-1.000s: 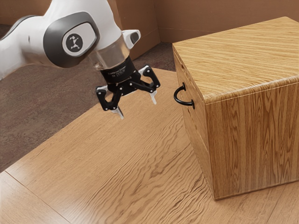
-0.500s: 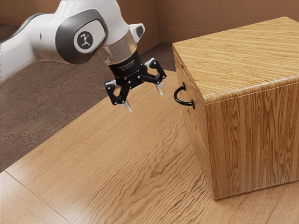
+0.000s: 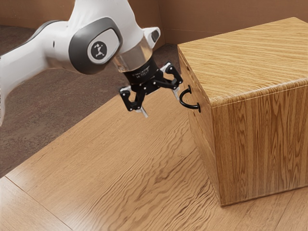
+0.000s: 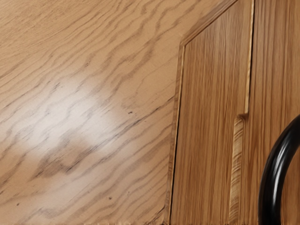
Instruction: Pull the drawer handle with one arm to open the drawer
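the fingers (image 3: 142, 110) are spread wide with nothing between them, one tip just beside the black handle (image 3: 189, 100) at frame centre, likely lining up to straddle it. the drawer (image 3: 198, 126) looks shut in the cabinet (image 3: 250, 62) at right. wood-grain worktop (image 3: 120, 168); brown floor (image 3: 43, 106) at left.

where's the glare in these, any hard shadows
Wrist view: a pale glare patch on the table; the black handle is cut off by the frame's edge. Exterior view: soft, even light, no hard shadow under the gripper; the box is brighter on top than on its handle face.
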